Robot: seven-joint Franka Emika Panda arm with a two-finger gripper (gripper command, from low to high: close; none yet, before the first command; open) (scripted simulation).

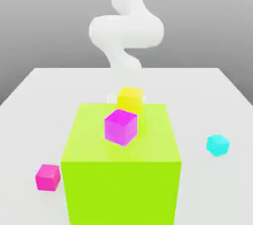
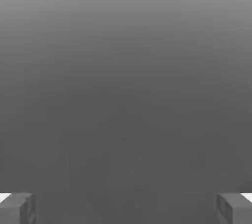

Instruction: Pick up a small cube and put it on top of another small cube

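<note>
Nothing to read here, honestly. No text, labels, logos or numbers anywhere. The small cyan cube (image 1: 217, 145), the pink cube (image 1: 48, 177), the magenta cube (image 1: 120, 126), the yellow cube (image 1: 130, 98) and the big lime-green block (image 1: 121, 179) all have plain, blank faces, and the white surface (image 1: 207, 95) carries no markings either.
</note>
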